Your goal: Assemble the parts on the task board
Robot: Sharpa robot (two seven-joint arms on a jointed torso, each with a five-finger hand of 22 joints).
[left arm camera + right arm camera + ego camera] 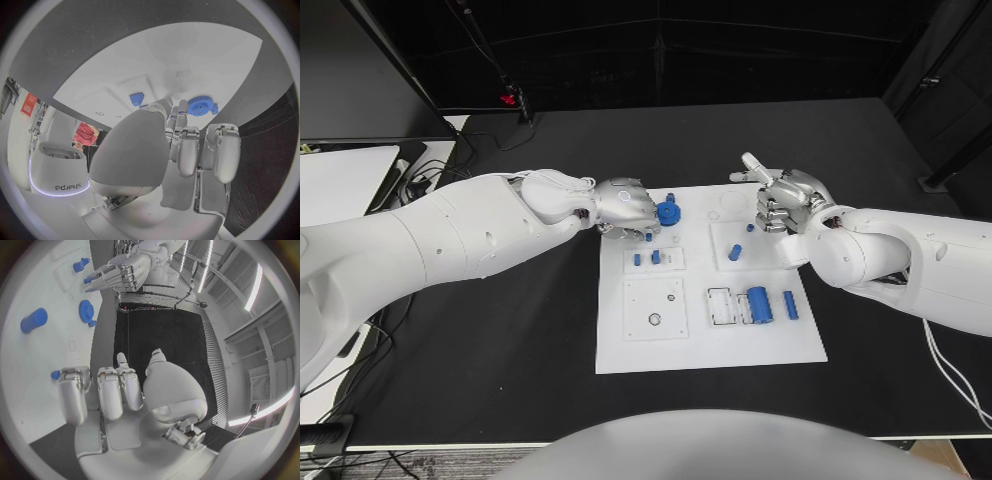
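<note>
My left robot hand: fingers curled, holding nothing, beside gear.
My right robot hand: curled, empty, over board far right.

We see the white board on the black counter. Our left hand hovers at its far left corner beside a blue gear; our right hand hangs over its far right edge, with a blue cylinder nearer us.

- task board: smooth matt white plate
- parts: blue plastic, slightly glossy
- bench: matt black
- fingers: silver, satin metal look
</note>
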